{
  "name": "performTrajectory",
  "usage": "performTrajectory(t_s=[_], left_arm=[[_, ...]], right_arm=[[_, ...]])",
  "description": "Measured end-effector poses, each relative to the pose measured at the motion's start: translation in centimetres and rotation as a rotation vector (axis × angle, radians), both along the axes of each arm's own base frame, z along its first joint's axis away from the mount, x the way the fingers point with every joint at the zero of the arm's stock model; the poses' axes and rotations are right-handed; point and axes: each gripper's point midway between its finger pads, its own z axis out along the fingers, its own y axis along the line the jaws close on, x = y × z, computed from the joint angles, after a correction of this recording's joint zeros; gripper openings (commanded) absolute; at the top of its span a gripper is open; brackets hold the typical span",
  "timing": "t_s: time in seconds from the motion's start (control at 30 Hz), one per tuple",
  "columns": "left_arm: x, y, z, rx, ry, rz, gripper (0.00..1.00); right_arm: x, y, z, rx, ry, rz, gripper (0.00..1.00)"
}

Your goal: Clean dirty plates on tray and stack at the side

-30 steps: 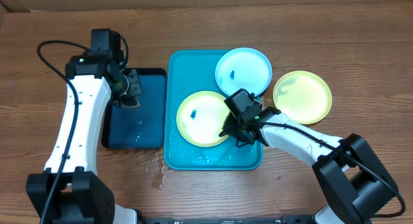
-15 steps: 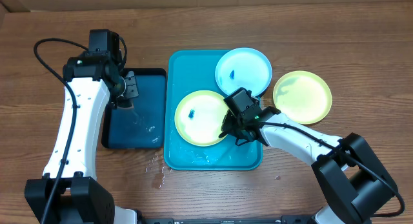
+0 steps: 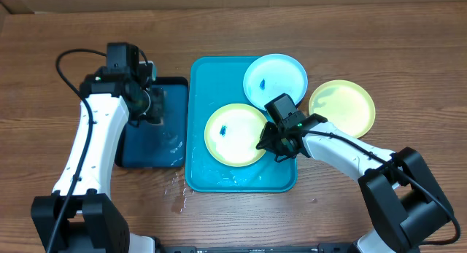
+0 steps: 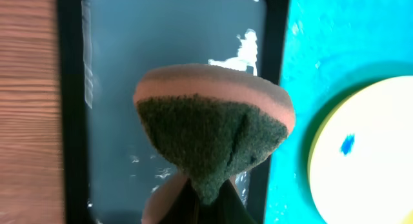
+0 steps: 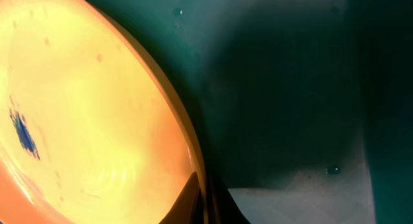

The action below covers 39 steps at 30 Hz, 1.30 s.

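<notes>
At the left of the tabletop, the left fingers are clenched on a sponge, its dark green scouring face bulging out over the pinch. It hangs above the dark blue tray, which glints with water. The sponge is soft and squashes in the grip, so it will likely give under pressure rather than scrape hard.

Just beside it lies the turquoise tray, with a yellow-green plate in its middle that carries a small blue smear. This plate looks thin, light and stiff, with a smooth, glossy face that is probably slippery if wet. The raised rim is the only sensible place to take hold, since the flat centre offers nothing to pinch. The right fingers are shut on exactly that spot, the plate's right-hand rim, as the right wrist view shows edge-on. Held by one edge, so light a plate may pivot or slide when the sponge presses on it, so the pinch needs to be firm.

The light blue plate, also smeared, sits at the tray's upper right corner, overlapping its rim. A second yellow-green plate rests on the tabletop just right of the tray.
</notes>
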Motion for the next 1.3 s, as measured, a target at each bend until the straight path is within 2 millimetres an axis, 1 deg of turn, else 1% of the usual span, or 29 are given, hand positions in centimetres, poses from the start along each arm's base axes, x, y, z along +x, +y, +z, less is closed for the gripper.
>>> performTrajectory(t_s=[0.17, 0.27, 0.33, 0.47, 0.53, 0.6, 0.67, 0.73, 0.8, 0.9, 1.17, 1.3], left_arm=[[-0.2, -0.6, -1.7, -0.027, 0.002, -0.020, 0.04], [-0.1, -0.9, -2.4, -0.032, -0.013, -0.028, 0.04], [-0.2, -1.4, -3.0, -0.035, -0.011, -0.042, 0.04], [-0.9, -2.9, -4.2, -0.038, 0.013, -0.086, 0.04], [-0.9, -3.7, -4.8, -0.038, 0.024, -0.108, 0.04], [-0.9, -4.3, -5.9, -0.033, 0.049, -0.124, 0.04], [-1.1, -4.3, -7.1, -0.016, 0.084, -0.128, 0.04], [-1.3, -4.0, -8.3, 0.006, 0.118, -0.123, 0.04], [-1.3, -3.6, -9.1, 0.018, 0.136, -0.115, 0.04], [-1.2, -3.3, -9.5, 0.026, 0.142, -0.101, 0.04], [-1.2, -2.8, -9.5, 0.031, 0.143, -0.064, 0.04], [-1.5, -2.7, -9.6, 0.029, 0.157, -0.035, 0.04]], right_arm=[[0.0, 0.0, 0.0, -0.002, -0.004, 0.013, 0.04], [0.0, 0.0, 0.0, -0.003, -0.005, 0.015, 0.04], [0.0, 0.0, 0.0, -0.001, -0.004, 0.017, 0.04], [-0.1, 0.2, 0.1, 0.010, 0.002, 0.022, 0.04], [-0.2, 0.3, 0.1, 0.012, 0.003, 0.025, 0.04], [-0.3, 0.5, 0.1, 0.013, 0.003, 0.030, 0.04], [-0.4, 0.6, 0.1, 0.014, 0.003, 0.034, 0.04], [-0.5, 0.8, 0.1, 0.013, 0.003, 0.040, 0.04], [-0.5, 0.8, 0.1, 0.013, 0.003, 0.040, 0.04], [-0.5, 0.8, 0.1, 0.014, 0.002, 0.040, 0.04], [-0.5, 0.8, 0.1, 0.013, 0.003, 0.040, 0.04], [-0.5, 0.8, 0.1, 0.013, 0.003, 0.040, 0.04]])
